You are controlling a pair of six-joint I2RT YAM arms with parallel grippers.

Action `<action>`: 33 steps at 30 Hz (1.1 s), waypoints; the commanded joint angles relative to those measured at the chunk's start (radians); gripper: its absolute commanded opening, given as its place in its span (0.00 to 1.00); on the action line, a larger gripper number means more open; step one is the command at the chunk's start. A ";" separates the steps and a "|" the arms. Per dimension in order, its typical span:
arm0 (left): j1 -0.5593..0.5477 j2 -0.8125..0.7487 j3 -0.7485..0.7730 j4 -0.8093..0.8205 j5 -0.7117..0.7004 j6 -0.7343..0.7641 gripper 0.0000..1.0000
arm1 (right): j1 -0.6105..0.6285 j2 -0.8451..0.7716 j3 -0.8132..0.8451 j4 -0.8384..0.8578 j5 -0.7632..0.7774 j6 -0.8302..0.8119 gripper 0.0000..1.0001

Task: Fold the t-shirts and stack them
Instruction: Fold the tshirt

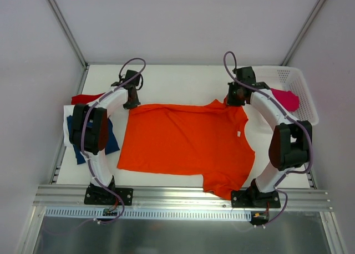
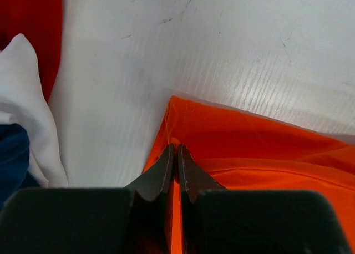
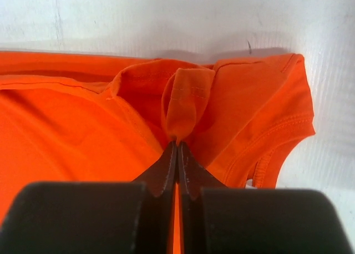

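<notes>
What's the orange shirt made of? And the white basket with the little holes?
The orange t-shirt looks like soft, matte cloth, maybe cotton: it wrinkles and shows stitched hems. The basket looks like stiff, smooth white plastic, with neat rows of holes in its wall.

White surface (image 1: 183, 79), faint scuff marks (image 2: 166, 20) visible in the left wrist view. White plastic mesh basket (image 1: 302, 82) sits at its far right corner. Aluminium rail (image 1: 183, 196) runs along the near edge, and aluminium struts (image 1: 64, 24) run up the pale walls (image 1: 183, 21).

White arm links (image 1: 113, 98), black joint housings (image 1: 91, 129), purple cables (image 1: 133, 61) looped alongside; dark wedge-shaped fingers (image 2: 161, 175)
</notes>
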 commanded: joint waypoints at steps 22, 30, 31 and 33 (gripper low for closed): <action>-0.020 -0.126 -0.111 0.000 -0.046 -0.006 0.00 | 0.086 -0.296 -0.234 -0.077 0.154 0.064 0.00; -0.020 -0.131 -0.121 0.000 -0.047 0.005 0.00 | 0.124 -0.356 -0.293 -0.093 0.194 0.095 0.00; -0.020 -0.129 -0.121 0.000 -0.047 0.005 0.00 | 0.126 -0.357 -0.303 -0.095 0.200 0.096 0.00; -0.020 -0.123 -0.124 -0.001 -0.047 0.005 0.00 | 0.131 -0.360 -0.314 -0.093 0.204 0.101 0.00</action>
